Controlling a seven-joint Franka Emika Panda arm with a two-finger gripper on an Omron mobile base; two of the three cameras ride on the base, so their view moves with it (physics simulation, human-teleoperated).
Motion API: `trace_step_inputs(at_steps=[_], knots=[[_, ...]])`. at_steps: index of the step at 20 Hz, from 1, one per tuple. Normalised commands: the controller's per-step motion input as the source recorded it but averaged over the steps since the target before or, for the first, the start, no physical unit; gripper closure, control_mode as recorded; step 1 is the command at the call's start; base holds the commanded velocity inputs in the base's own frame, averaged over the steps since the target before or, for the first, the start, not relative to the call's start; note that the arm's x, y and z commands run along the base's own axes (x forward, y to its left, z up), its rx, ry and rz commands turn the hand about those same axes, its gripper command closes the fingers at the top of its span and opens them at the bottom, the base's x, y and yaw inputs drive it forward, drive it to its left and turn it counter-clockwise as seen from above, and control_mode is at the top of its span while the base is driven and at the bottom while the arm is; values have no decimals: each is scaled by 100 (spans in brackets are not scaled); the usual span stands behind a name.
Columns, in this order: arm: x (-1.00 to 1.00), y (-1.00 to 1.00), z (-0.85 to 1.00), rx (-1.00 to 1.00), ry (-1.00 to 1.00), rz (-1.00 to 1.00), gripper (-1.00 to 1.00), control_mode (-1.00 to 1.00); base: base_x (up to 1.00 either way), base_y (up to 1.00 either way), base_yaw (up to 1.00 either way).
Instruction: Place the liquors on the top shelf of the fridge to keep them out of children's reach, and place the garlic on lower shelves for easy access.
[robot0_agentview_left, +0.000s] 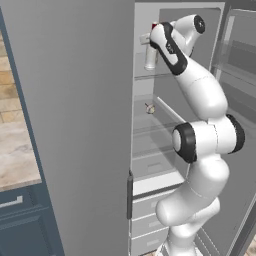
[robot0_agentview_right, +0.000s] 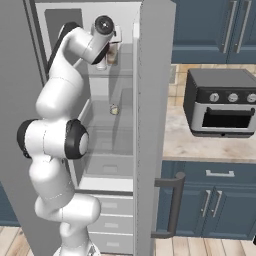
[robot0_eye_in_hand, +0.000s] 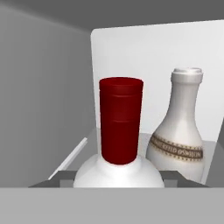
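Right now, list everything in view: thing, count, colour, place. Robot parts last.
Fridge: one, grey, doors open.
Red-capped bottle: one, white, top shelf, at the gripper.
Second bottle: one, pale with brown band, top shelf, beside the first.
Garlic: one, whitish, lower shelf.
Drawers: white, fridge bottom.
Toaster oven: one, dark grey, counter.
Cabinets: dark blue, around counter.
Gripper: fingers flank the red-capped bottle; grip unclear.

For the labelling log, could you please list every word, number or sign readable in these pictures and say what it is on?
Band label on the pale bottle: lettering is there, too blurred to read.
White bottle with the red cap: no text visible.
Toaster oven on the counter: three dials, no readable markings.
Fridge: no text or signs.
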Motion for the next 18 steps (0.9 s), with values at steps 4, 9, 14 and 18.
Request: trace_step_inputs(at_steps=[4, 9, 14, 18], knots=[[29, 0, -24, 0, 0, 4, 100, -100, 0, 0, 0], [35, 0, -24, 0, -1, 3, 100, -100, 0, 0, 0], [28, 3, -24, 0, -4, 2, 100, -100, 0, 0, 0], [11, 2, -23, 0, -8, 1, -100, -100, 0, 0, 0]])
